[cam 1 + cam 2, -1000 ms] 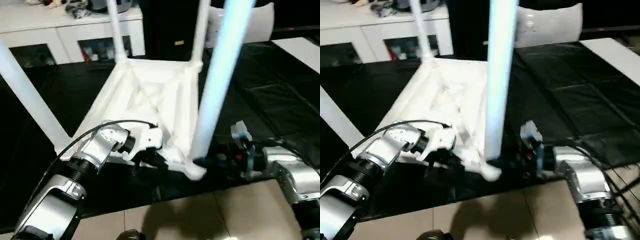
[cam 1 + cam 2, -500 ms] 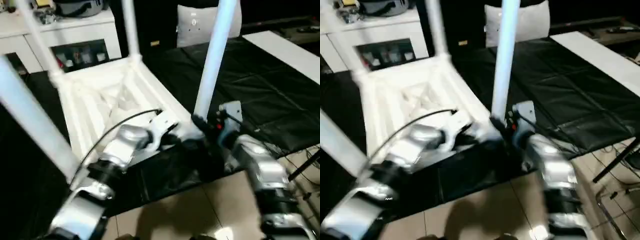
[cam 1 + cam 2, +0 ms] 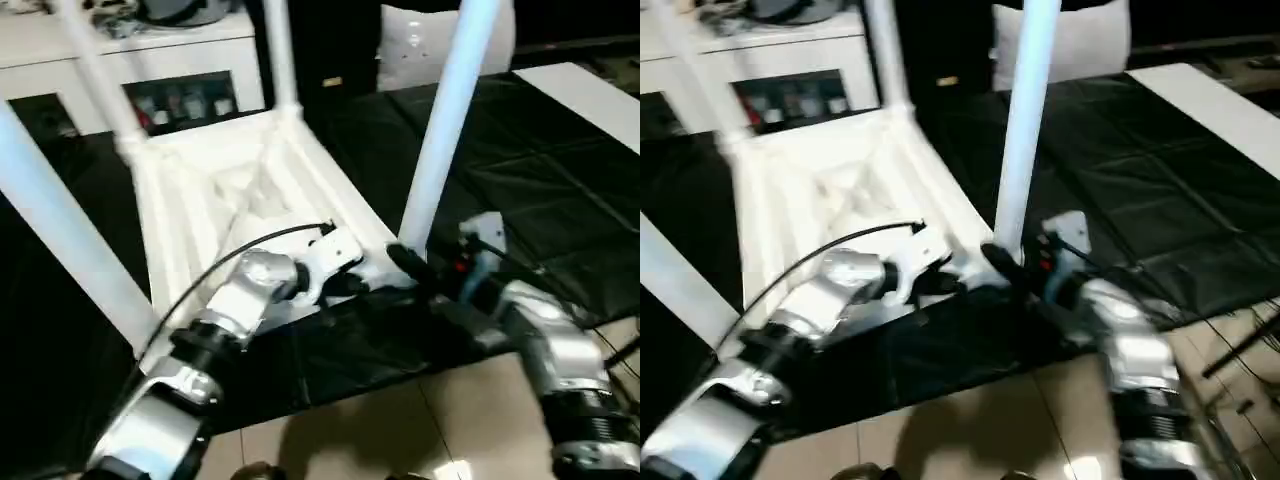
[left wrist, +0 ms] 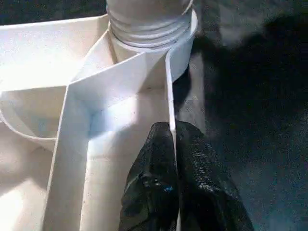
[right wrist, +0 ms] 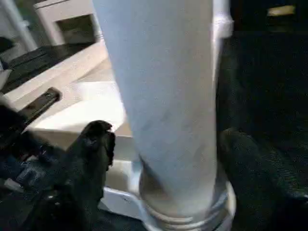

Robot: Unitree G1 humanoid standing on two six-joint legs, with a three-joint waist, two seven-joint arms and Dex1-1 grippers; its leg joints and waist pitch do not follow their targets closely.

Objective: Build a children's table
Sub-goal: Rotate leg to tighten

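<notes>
Your children's table [image 3: 240, 190] lies upside down on the black mat [image 3: 560, 170], near that mat's front edge, with all four legs standing up from the corner sockets. The left gripper [image 4: 172, 168] is pinched closed on the thin rim wall of the top, right beside the near right corner socket [image 4: 159, 43]. The right gripper [image 5: 163, 159] straddles the near right leg [image 3: 445, 140] just above its threaded base; its fingers [image 5: 94, 149] stand apart on either side, clear gaps to the leg, so no grip there. The leg's long axis runs up and slightly away from the socket, directly between the right jaws. The right arm is nearest: my read is closing gets it a twist hold.
</notes>
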